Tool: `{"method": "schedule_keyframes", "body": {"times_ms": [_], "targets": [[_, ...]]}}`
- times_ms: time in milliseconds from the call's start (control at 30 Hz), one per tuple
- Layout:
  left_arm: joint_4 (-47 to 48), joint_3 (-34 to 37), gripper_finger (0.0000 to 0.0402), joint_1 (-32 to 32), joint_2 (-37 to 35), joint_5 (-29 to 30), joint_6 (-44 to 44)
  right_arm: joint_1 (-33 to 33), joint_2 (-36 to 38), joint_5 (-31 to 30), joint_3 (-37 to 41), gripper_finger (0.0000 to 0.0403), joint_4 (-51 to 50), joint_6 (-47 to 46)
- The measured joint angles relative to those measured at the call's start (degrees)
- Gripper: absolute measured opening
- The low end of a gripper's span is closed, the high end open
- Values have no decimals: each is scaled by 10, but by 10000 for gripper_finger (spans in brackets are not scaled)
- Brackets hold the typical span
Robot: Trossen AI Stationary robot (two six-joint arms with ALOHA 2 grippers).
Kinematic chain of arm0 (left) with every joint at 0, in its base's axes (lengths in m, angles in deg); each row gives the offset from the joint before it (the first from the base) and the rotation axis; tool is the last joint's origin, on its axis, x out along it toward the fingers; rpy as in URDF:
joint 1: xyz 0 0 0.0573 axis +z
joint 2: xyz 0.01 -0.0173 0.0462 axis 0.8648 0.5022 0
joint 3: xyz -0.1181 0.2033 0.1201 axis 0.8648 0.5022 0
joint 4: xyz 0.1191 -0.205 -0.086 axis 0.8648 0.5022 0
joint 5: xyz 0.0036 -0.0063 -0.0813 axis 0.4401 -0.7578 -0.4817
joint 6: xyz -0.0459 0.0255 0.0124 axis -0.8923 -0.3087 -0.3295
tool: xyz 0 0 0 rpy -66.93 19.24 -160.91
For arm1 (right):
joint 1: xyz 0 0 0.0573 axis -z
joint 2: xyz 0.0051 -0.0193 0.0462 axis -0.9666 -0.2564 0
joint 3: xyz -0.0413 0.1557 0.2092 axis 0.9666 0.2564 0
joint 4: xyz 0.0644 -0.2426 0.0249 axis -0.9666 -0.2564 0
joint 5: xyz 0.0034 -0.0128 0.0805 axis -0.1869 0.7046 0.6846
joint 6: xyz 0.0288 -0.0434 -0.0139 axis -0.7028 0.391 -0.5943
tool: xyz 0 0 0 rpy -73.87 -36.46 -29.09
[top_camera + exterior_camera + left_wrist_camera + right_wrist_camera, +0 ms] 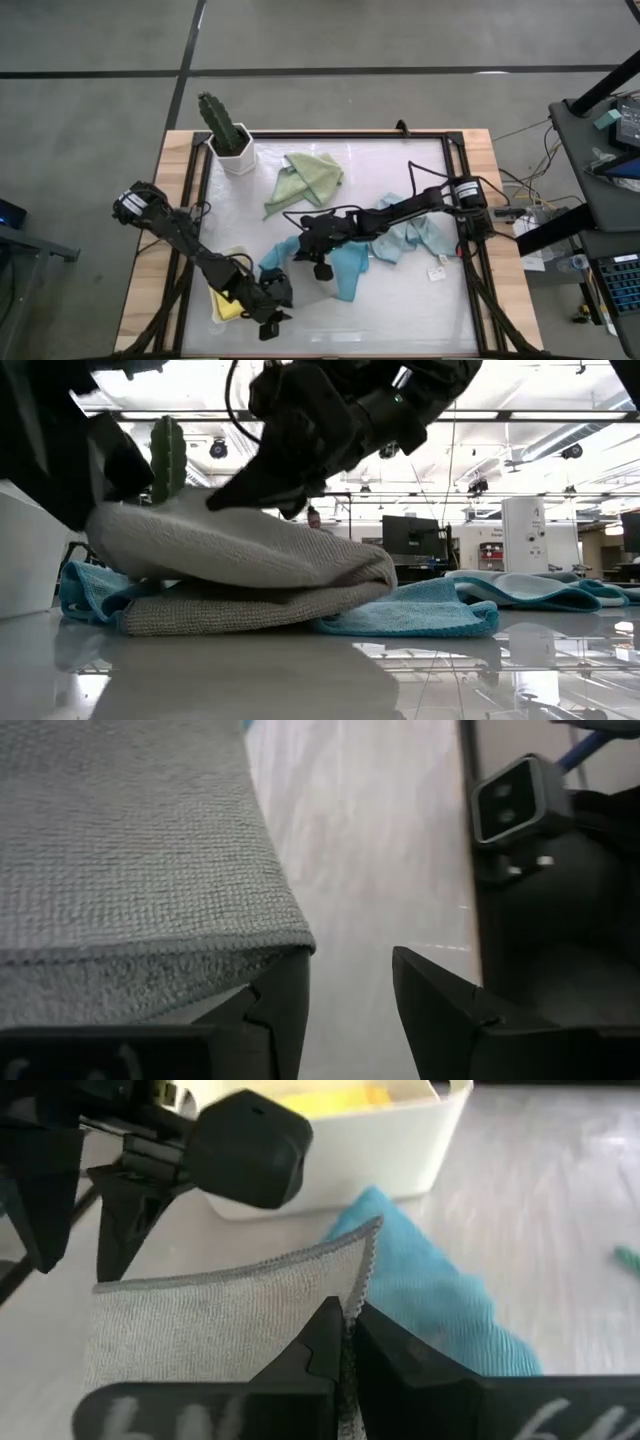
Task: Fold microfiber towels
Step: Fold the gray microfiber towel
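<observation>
Grey towel point(230, 1315) on worktop point(400, 290) over teal towel point(430, 1295): soft, light, floppy, best pinched at hem; right gripper point(345, 1330) fingers clamped on its edge, left gripper point(350, 995) fingers apart beside it.
</observation>
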Motion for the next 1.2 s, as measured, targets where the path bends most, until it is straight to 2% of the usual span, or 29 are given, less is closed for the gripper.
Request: {"method": "schedule_keyframes", "body": {"times_ms": [300,467,767,967,1200], "targets": [[19,4,129,-4,-12,0,-1,-4,-45,-4,-32,11,0,8],[25,7,129,-4,-12,0,-15,-4,-60,-58,-35,11,-6,8],[237,-17,129,3,-19,16,-114,-9,-60,-50,-35,11,-5,52],[237,-14,129,30,-19,32,-69,-13,-60,-49,-35,11,-9,52],[237,-10,129,50,-19,124,1,-13,-59,-50,-35,11,-34,50]]}}
